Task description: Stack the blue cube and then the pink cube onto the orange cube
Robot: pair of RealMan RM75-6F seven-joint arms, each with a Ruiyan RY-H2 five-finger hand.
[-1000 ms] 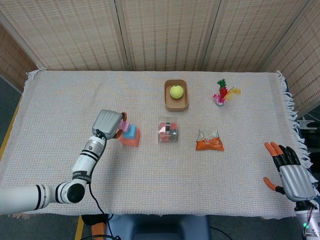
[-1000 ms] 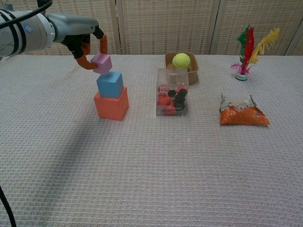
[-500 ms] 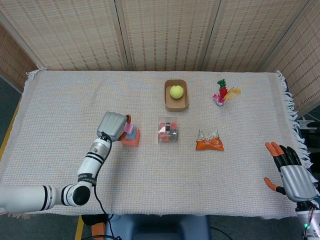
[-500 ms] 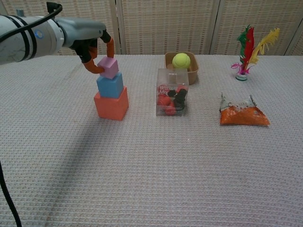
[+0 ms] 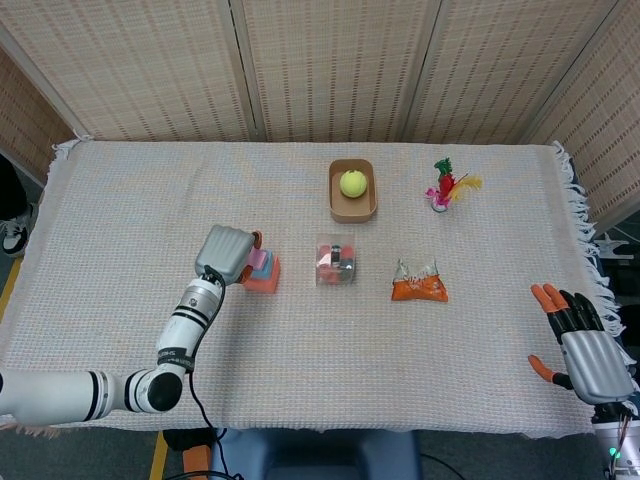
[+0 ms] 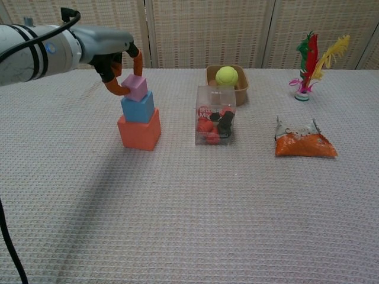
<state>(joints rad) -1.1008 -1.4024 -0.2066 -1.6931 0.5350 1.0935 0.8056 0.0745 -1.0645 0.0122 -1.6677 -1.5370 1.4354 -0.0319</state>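
Woven screens behind, pale textured cloth over the counter (image 6: 195, 225).

Left hand (image 6: 115, 62) reaching in from the near-left edge, orange-tipped fingers (image 6: 138, 59) curled round the pink cube (image 6: 135, 87) and pinching it from both sides. Pink cube tilted, sitting at or just above the top of the blue cube (image 6: 138, 107); full contact not clear from either view. Held from the near-left side, probably to leave the lower faces free for setting down.

Blue cube already seated on the orange cube (image 6: 139, 131), slightly smaller than its base, roughly centred. First stacking step done by the look of it; second in hand, at the point of levelling and letting go. Tilt a likely risk: a release at that angle could let the top cube slide off.

Beside the stack, well apart from it, a clear box of small toys (image 6: 215, 116); behind that a small brown tray (image 6: 238, 90) with a yellow-green ball (image 6: 226, 75). Further right an orange snack packet (image 6: 305, 144) and a feathered shuttlecock (image 6: 308, 57).

Right hand (image 5: 585, 352) idle at the near-right edge, holding nothing, fingers apart, parked clear of the work.
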